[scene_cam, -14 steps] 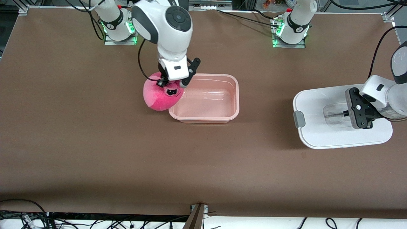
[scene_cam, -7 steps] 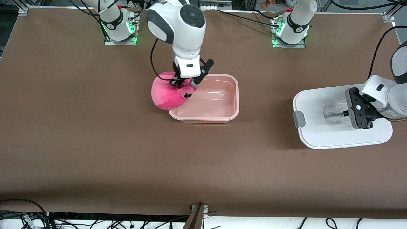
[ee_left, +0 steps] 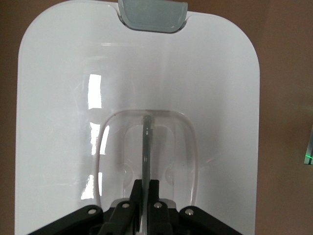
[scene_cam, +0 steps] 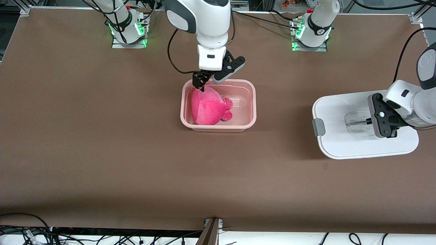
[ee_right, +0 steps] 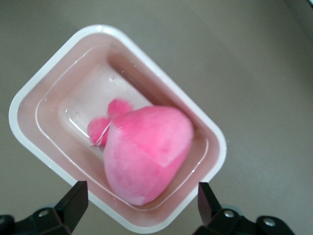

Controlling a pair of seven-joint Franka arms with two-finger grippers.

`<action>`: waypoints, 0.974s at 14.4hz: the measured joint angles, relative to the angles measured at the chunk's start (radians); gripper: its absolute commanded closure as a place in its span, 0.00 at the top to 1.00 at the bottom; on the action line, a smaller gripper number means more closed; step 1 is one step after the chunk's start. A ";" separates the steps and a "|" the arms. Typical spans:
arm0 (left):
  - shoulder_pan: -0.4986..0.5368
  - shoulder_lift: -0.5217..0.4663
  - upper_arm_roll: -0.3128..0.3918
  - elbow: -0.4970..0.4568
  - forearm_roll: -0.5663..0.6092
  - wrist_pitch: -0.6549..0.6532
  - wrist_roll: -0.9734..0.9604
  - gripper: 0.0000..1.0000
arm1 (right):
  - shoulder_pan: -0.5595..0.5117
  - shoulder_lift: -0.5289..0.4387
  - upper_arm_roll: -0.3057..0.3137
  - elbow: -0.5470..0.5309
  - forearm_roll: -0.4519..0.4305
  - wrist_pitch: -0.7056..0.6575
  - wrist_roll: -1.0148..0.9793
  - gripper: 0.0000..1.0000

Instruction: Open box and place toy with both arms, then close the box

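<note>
Pink toy (scene_cam: 208,106) inside open box (scene_cam: 252,102)

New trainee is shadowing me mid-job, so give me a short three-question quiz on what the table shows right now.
1. True or false: the pink toy lies inside the tub.
2. Which claw is shut on the handle of the lid? A) left claw B) right claw
3. Fill in: the right claw is open, over the ___.

Key: 1 true; 2 A; 3 tub.
</note>
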 measured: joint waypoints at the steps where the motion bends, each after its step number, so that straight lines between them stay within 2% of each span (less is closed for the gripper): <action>1: -0.002 0.000 -0.003 0.001 0.000 0.000 0.000 0.00 | -0.023 0.000 -0.009 0.015 0.013 -0.009 0.000 1.00; 3: -0.005 0.000 -0.035 0.002 -0.009 0.000 0.001 0.00 | -0.104 0.000 -0.018 0.024 0.034 -0.022 0.000 1.00; 7: -0.027 0.000 -0.185 0.000 -0.022 -0.006 -0.053 0.00 | -0.309 0.000 -0.026 0.025 0.043 -0.069 -0.005 1.00; 9: -0.077 0.010 -0.242 -0.007 -0.030 -0.008 -0.142 0.00 | -0.408 0.000 -0.028 0.027 0.044 -0.076 -0.006 1.00; 11: -0.174 0.038 -0.251 -0.009 -0.061 0.004 -0.269 0.00 | -0.495 -0.001 -0.028 0.031 0.044 -0.079 -0.008 1.00; 14: -0.306 0.096 -0.253 -0.010 -0.075 0.092 -0.431 0.00 | -0.584 -0.020 -0.027 0.038 0.061 -0.112 -0.010 1.00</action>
